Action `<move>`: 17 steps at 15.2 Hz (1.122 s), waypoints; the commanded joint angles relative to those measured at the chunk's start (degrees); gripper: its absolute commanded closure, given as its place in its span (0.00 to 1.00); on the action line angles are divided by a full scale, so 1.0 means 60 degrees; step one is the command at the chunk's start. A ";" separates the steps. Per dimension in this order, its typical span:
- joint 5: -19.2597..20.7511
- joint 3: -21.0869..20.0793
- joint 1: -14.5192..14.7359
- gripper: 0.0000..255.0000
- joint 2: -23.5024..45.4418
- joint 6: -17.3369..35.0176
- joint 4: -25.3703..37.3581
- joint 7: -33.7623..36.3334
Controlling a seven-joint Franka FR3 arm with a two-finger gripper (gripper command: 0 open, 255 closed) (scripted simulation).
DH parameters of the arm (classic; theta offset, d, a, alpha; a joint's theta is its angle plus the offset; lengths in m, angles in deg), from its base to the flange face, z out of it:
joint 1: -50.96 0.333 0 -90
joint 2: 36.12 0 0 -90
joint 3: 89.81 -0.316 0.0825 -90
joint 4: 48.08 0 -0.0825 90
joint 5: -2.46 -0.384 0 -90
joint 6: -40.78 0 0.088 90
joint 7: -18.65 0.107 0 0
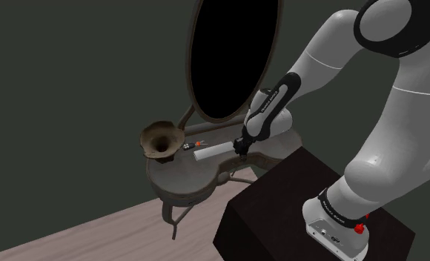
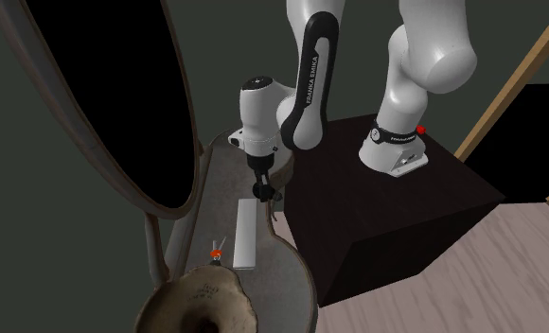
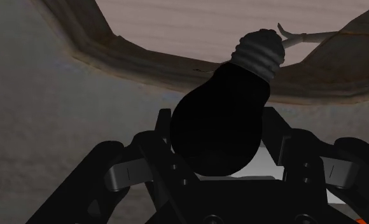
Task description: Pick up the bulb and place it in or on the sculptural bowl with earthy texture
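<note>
A black bulb [image 3: 221, 121] with a grey screw cap sits between my gripper's [image 3: 218, 146] two black fingers, which clasp its round body from both sides, cap pointing away from the hand. My gripper [image 1: 240, 147] hangs low over the small table's [image 1: 178, 174] end nearest the stand. The brown rough-textured bowl [image 1: 161, 139], shaped like a flared horn, stands at the table's far end, at the shoulder view's left. Seen from the second exterior view, the bowl [image 2: 197, 301] is at the bottom and my gripper [image 2: 263, 189] is above it in the picture.
A long white block [image 1: 212, 152] lies on the table between gripper and bowl, with a small orange-and-black item [image 2: 215, 252] beside it. An oval mirror [image 1: 232, 55] with a black face rises behind the table. The dark stand [image 1: 295, 200] adjoins the table.
</note>
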 commanded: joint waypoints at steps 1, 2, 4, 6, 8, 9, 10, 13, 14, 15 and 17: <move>0.0000 0.0000 0.0000 1.00 0.0000 0.0000 0.0000 0.0000; 0.0000 0.0000 0.0000 1.00 0.0000 0.0000 0.0000 0.0000; 0.0000 0.0000 -0.0001 1.00 0.0000 0.0000 0.0000 0.0000; 0.0000 0.0000 0.0000 1.00 0.0000 0.0000 0.0000 0.0000; -0.0031 -0.0063 -0.0054 1.00 -0.0176 -0.0128 -0.0048 -0.0010; -0.0066 -0.0130 -0.0110 1.00 -0.0352 -0.0258 -0.0094 -0.0022; -0.0107 -0.0198 -0.0166 1.00 -0.0528 -0.0391 -0.0137 -0.0039; -0.0264 -0.0405 -0.0332 1.00 -0.1055 -0.0803 -0.0250 -0.0114; -0.0325 -0.0474 -0.0385 1.00 -0.1230 -0.0945 -0.0283 -0.0145; -0.0392 -0.0540 -0.0434 1.00 -0.1406 -0.1089 -0.0313 -0.0181; -0.0539 -0.0660 -0.0519 1.00 -0.1756 -0.1382 -0.0365 -0.0260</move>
